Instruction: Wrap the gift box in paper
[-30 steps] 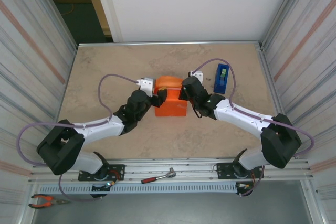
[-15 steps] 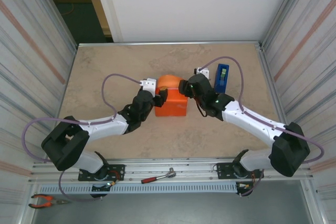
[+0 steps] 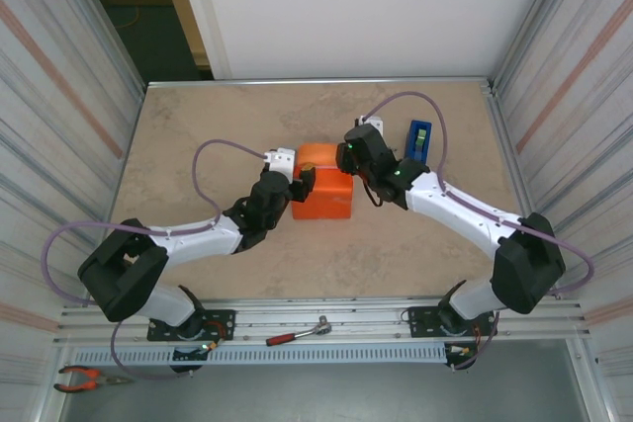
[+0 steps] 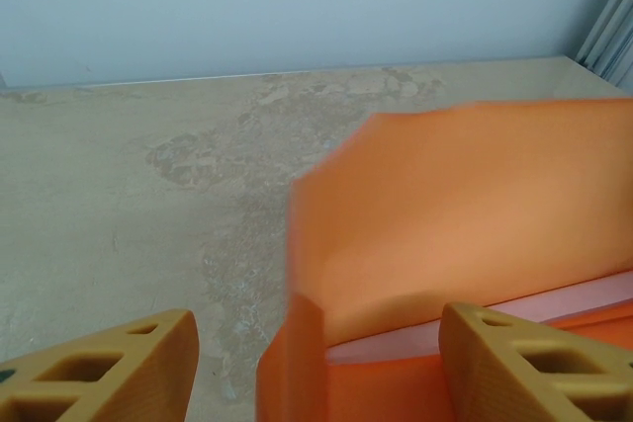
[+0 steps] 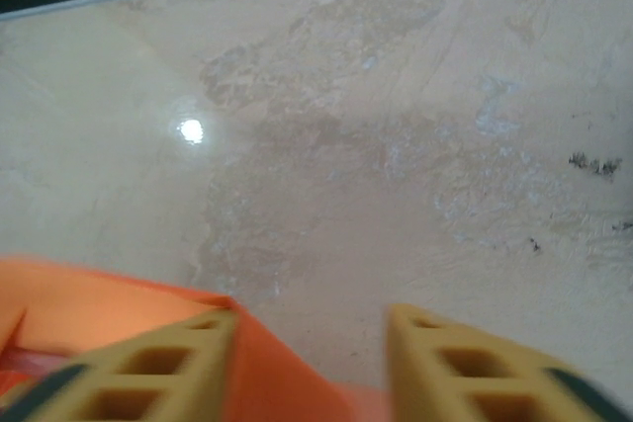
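Left gripper (image 4: 316, 333) sits low at the left side of the paper (image 3: 323, 190), its fingers spread either side of a raised flap without pinching it, and its forearm angles in. Right gripper (image 5: 312, 328) is at the paper's far right corner, wrist bent down, fingers parted around the paper's edge. The gift box (image 4: 584, 295) shows a pink edge under the flap. A blue tape dispenser (image 3: 418, 147) stands right of the paper.

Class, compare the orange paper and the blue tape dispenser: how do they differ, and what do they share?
The paper is orange; the tape dispenser is blue. The paper forms a broad block, while the tape dispenser is narrow. The paper lies mid-table; the tape dispenser stands further right. Both rest on the table.
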Motion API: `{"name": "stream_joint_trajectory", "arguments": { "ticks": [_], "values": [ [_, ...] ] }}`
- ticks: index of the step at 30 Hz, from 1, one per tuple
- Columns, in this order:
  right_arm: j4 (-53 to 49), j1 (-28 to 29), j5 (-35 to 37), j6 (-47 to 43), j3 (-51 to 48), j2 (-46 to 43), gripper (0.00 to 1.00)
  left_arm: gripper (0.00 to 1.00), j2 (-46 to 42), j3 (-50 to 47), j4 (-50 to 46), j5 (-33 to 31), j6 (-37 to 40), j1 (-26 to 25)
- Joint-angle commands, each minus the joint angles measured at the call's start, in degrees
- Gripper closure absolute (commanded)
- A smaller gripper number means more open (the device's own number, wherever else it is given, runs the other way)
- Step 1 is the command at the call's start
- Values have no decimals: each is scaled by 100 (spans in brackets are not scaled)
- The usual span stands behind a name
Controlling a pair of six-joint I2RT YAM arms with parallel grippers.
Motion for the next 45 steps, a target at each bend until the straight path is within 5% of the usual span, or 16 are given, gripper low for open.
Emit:
{"name": "stream_joint_trajectory", "arguments": {
  "ticks": [1, 3, 5, 7, 13, 17, 22, 26, 45],
  "values": [
    [-208, -83, -13, -114, 206, 47, 92, 34, 49, 23, -307, -213, 138, -41],
    [-213, -90, -116, -136, 230, 20, 82, 34, 67, 32, -314, -214, 140, -41],
    [-252, -94, -143, -106, 250, -78, 51, 34, 68, 36, -324, -207, 135, -49],
    [-259, -115, -181, 7, 191, -306, 34, 34, 76, 35, -324, -211, 135, -50],
    [-250, -303, -218, 447, -432, -1326, 24, 35, 76, 22, -358, -265, 137, -51],
    [-138, -604, -312, 988, -1165, -1885, 32, 35, 85, 20, -399, -321, 125, -58],
    [395, -963, -895, 1565, -1909, -2027, 75, 35, 129, 85, -434, -351, 113, -85],
    [832, -996, -1124, 1727, -2068, -1796, 96, 35, 163, 133, -465, -362, 115, -112],
    [1990, -806, -1736, 1813, -1724, -693, 100, 35, 172, 163, -526, -442, 82, -173]
  ]
}}
